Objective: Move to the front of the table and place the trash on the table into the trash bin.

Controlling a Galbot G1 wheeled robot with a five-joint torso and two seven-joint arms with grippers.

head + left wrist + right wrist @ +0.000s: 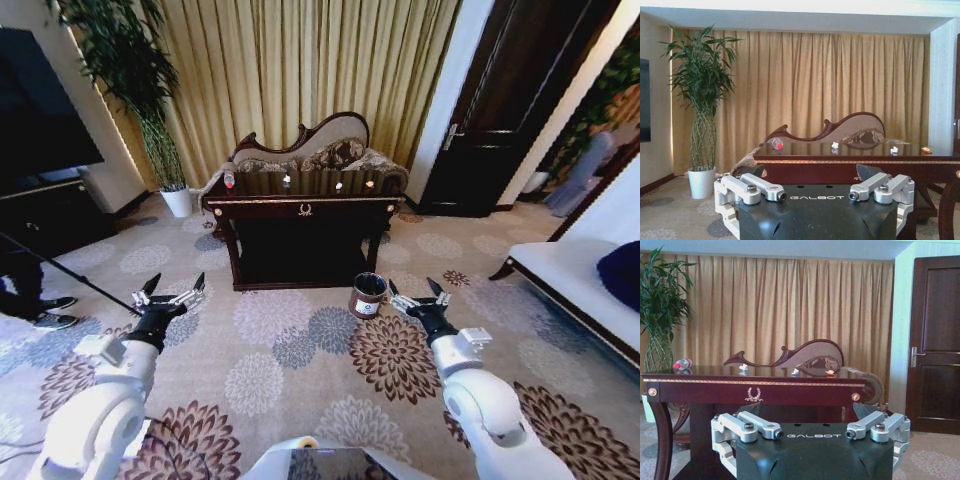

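Observation:
The dark glossy table (262, 203) with gold trim stands a few steps ahead, across the patterned carpet. On its top at the left end lies a clear bottle (229, 180) with a red cap, and small paper wads (338, 185) are spread along the top to its right. The dark-brown trash bin (368, 295) stands on the floor by the table's front right leg. My left gripper (172, 291) is held low at front left, open and holding nothing. My right gripper (415, 294) is open and holding nothing, just right of the bin. The wrist views show the bottle (777, 144) (682, 364) and the wads (835, 145) (743, 367).
A carved chaise (318, 148) sits behind the table against tan curtains. A tall plant in a white pot (178, 201) stands at back left, next to a black TV cabinet (45, 215). A dark door (505, 120) is at back right, a white bench (570, 280) to the right.

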